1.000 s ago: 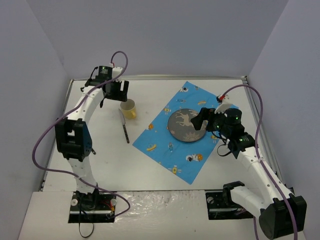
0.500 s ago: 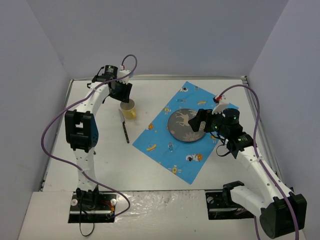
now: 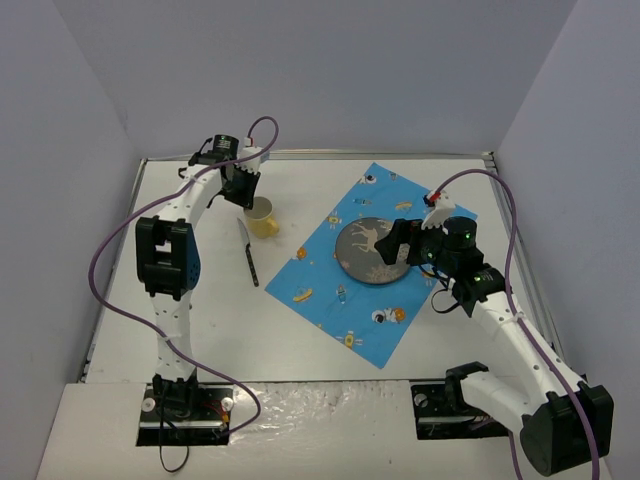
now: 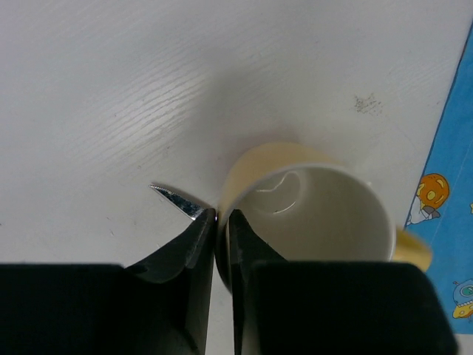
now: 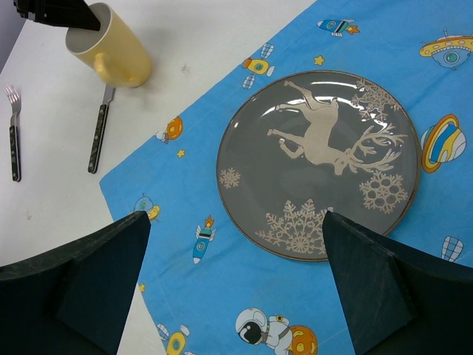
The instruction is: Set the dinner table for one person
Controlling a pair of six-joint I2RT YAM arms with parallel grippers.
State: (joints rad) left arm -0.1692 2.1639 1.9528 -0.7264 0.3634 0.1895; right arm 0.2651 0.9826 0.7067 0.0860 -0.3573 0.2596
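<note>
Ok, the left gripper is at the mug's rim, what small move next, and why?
Probably lift the yellow mug straight up a little. The left gripper looks pinched on its wall, the mug stands on the bare dinner table off the blue cloth, and the knife tip lies right beside it, so sliding could nudge it.

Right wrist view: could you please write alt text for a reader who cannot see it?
A grey plate with a reindeer and snowflakes lies on a blue cartoon-printed cloth, framed by the open right gripper. Upper left on the dinner table, the left gripper meets the rim of a yellow mug, beside a knife and fork.
</note>
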